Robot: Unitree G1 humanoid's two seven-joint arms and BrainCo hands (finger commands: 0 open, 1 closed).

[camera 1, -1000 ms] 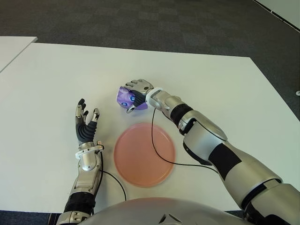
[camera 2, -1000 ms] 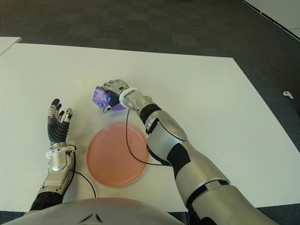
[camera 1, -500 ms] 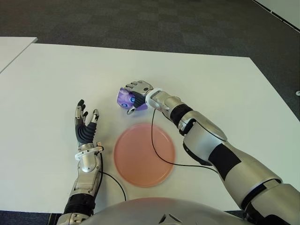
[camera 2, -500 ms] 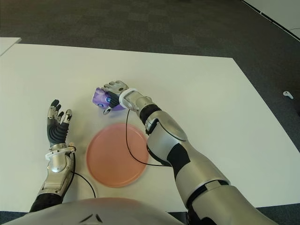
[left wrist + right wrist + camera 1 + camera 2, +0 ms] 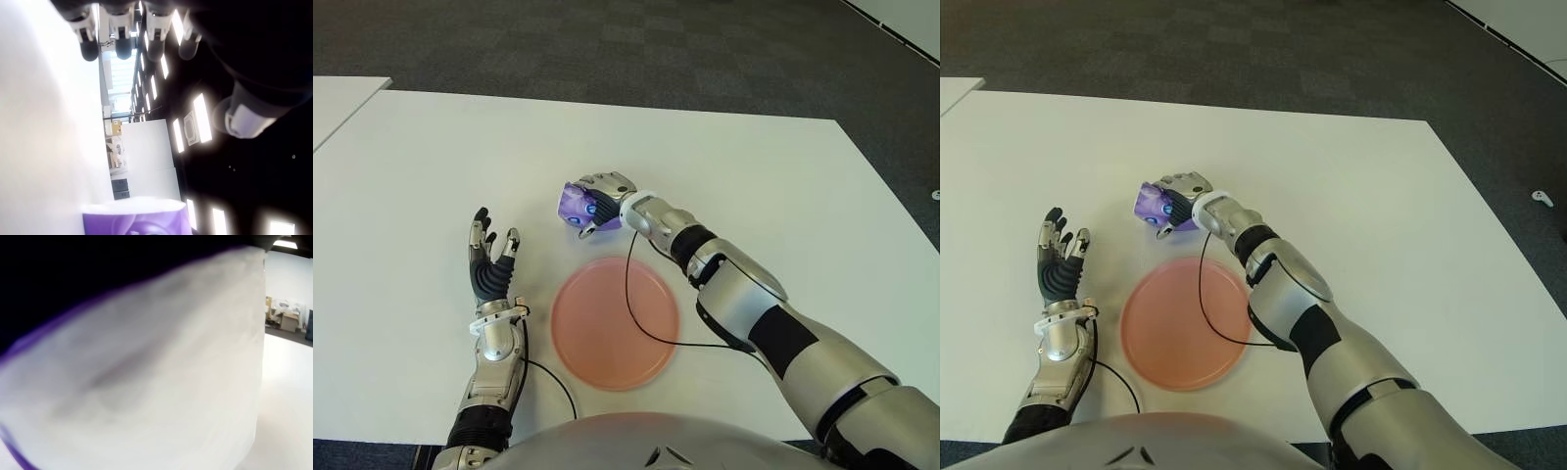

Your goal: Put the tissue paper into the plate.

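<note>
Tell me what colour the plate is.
Salmon pink; the plate shows best in the left eye view.

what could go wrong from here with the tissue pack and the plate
The right robot hand grips the purple tissue pack from one side, beyond the far rim of the pink plate. The soft pack might slip or twist out while it is carried over.

A black cable from the right arm lies across the plate, so the pack could land on it or snag.

The left robot hand, open beside the plate on its left, looks clear of the path.
</note>
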